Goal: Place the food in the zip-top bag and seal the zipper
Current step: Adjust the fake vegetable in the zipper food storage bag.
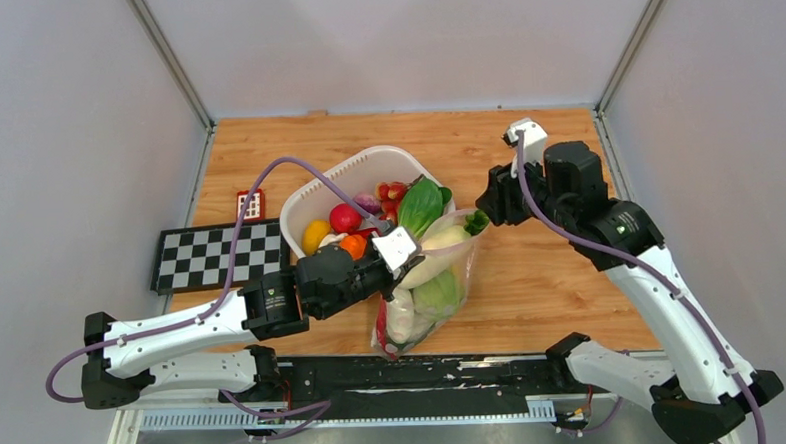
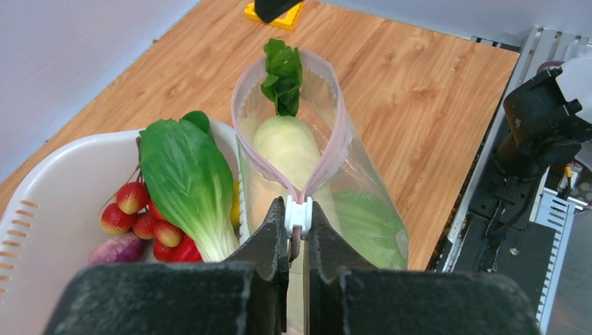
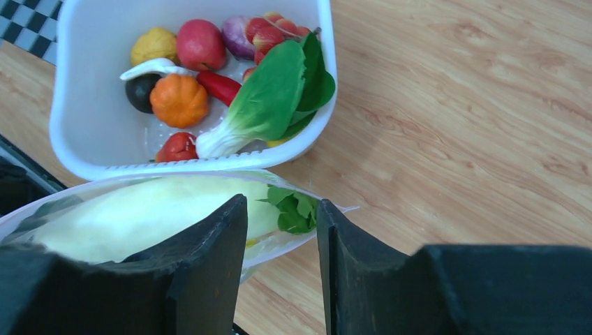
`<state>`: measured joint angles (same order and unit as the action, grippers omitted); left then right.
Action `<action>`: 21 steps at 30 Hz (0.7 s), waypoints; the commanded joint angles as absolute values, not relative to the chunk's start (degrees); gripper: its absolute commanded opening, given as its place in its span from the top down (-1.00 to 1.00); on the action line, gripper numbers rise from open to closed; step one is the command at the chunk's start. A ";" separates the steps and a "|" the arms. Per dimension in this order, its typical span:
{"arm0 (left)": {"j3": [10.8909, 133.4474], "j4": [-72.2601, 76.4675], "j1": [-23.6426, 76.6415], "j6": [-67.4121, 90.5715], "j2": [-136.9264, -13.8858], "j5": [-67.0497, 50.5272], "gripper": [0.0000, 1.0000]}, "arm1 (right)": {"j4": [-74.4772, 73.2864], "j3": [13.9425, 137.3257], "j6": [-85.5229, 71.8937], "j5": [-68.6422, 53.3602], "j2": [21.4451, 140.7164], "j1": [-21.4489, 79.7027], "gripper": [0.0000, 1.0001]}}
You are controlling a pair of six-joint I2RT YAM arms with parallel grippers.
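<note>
With the left gripper (image 2: 298,216) clamped on the zipper (image 2: 328,150) of the bag (image 1: 437,290) beside the tub (image 1: 366,155), its far end should be held by the right gripper (image 3: 280,209), jaws apart, and the radish leaves (image 2: 283,70) tucked in.

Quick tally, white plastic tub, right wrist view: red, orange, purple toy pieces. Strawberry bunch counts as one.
Red: 4 (round red fruit, long red chilli, small red pepper, strawberry bunch)
Orange: 1 (ribbed orange pumpkin)
Purple: 1 (round purple bulb)
Total: 6
</note>
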<state>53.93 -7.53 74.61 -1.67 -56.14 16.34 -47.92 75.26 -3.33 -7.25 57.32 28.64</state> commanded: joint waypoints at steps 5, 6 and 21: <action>55.11 -2.83 74.62 -2.63 -54.88 15.73 1.00 | -46.37 72.68 -3.27 -7.31 61.85 27.95 0.00; 55.11 -2.83 74.62 -2.59 -54.88 15.72 1.00 | -46.65 72.72 -3.25 -7.62 62.40 27.95 0.01; 55.02 -2.89 74.64 -2.46 -55.10 15.73 1.00 | -47.90 69.60 -1.61 -6.97 62.92 27.76 0.26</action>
<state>53.93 -7.55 74.61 -1.67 -56.14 15.94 -48.14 70.94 -2.76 -7.57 63.13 28.03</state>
